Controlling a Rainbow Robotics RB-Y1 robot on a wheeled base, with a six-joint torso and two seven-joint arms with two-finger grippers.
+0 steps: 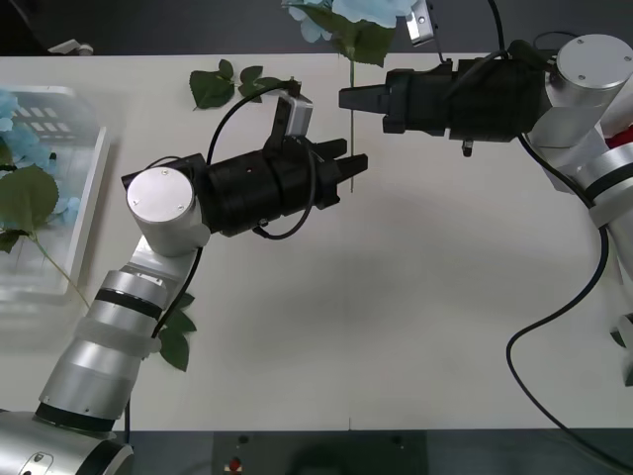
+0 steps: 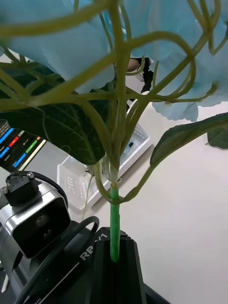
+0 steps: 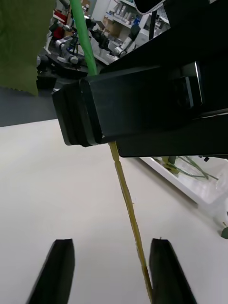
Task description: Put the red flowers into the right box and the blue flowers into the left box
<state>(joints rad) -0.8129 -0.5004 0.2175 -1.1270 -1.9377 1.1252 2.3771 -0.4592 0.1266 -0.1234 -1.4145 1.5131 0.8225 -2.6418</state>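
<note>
I am working over a plain cream-white table [image 1: 415, 327], with a dark strip of room beyond its far edge; behind the arms the left wrist view catches blurred lab shelving and equipment.

My right gripper [image 1: 348, 99] has its black fingers pressed together on the thin green stem of a blue flower [image 1: 346, 22], which hangs upright over the far middle of the table. Its pale blue petals and dark leaves spread above the fingers, and the stem [image 1: 351, 134] drops straight down below them.

My left gripper [image 1: 356, 168] sits just beneath and on the near side, its fingers [image 3: 57, 275] spread apart with the lower, yellowish end of that stem running between them, close by one finger; I cannot tell whether it touches.

Out at the table's left edge lies the left box [image 1: 89, 193], a white tray with a slotted bottom, already holding blue flowers [image 1: 15, 139] and a broad green leaf. A loose leaf sprig [image 1: 223, 84] lies on the table near the far edge, behind the left arm, and another leaf [image 1: 176, 341] peeks out beside that arm's elbow.
</note>
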